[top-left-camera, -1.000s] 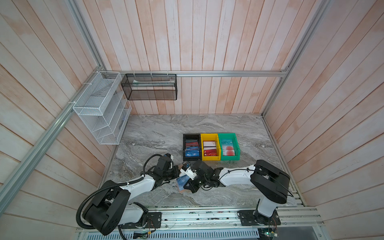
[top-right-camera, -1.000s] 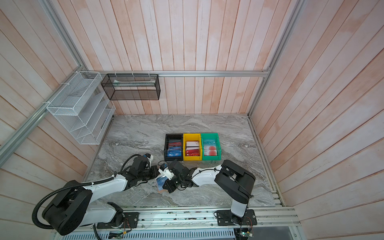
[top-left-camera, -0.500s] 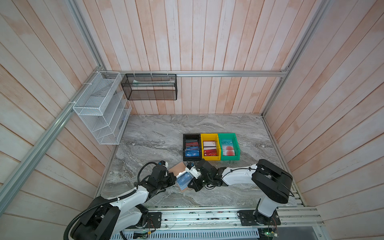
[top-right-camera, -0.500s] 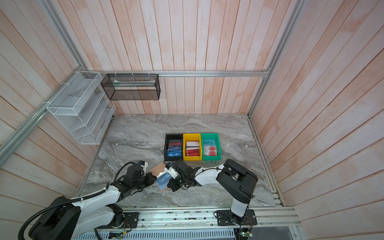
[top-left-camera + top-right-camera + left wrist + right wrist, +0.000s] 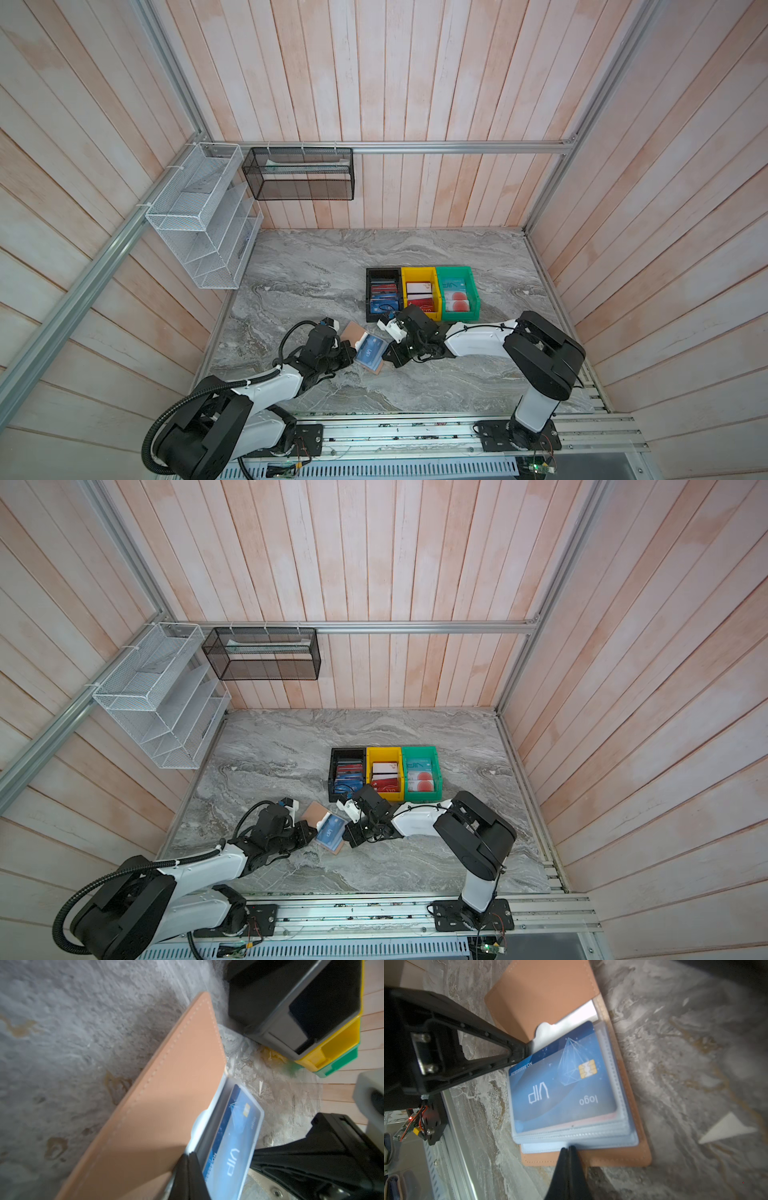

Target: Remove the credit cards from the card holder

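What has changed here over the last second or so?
The card holder now lies with its tan cover open toward the left arm's side, baring a blue VIP card. The left gripper dipped back, then returned; the right gripper moved right and toward the bins. Both stay shut. The bins are unchanged.

A grey marbled table [image 5: 332, 257] fills the lower middle of both top views. On it, right of centre, three small plastic bins stand touching in a row: a black bin [image 5: 382, 273], a yellow bin [image 5: 417, 274] and a green bin [image 5: 455, 271]. At the left, above the table, a white wire rack [image 5: 195, 216] hangs from the aluminium frame [image 5: 415, 146]. A black mesh basket [image 5: 299, 178] hangs just beside it on the back rail. Pale wooden planks [image 5: 415, 75] wall the space. A small white triangular scrap [image 5: 726, 1128] lies on the table.
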You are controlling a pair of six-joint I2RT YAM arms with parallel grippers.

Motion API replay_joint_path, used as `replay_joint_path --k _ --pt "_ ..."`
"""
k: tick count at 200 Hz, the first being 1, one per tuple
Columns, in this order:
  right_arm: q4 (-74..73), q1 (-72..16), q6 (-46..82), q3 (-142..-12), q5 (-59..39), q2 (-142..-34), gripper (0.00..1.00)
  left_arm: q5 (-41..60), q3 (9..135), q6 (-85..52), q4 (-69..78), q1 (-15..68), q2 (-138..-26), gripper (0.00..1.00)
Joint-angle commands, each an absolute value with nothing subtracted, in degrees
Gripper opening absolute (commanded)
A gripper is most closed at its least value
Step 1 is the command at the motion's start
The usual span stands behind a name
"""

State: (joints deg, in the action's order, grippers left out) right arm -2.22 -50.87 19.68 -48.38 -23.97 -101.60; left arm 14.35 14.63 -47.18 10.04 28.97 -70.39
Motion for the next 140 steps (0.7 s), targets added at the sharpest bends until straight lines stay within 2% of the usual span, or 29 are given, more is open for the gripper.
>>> replay_joint_path --k 1,70,140 --pt "8.7 -48.1 17.4 -47.5 -13.3 -107.0 0.00 14.1 14.4 -47.0 7.3 28.8 -70.6 0.00" --pt "11.3 -45.2 14.9 -49.0 -12.2 -108.5 0.00 13.1 24.0 -40.0 -1.5 26.1 -70.5 0.02" --pt "13.2 -44.5 13.0 -50.3 -11.3 -109.0 0.00 17.4 27.0 -38.8 4.5 24.4 -80.6 0.02"
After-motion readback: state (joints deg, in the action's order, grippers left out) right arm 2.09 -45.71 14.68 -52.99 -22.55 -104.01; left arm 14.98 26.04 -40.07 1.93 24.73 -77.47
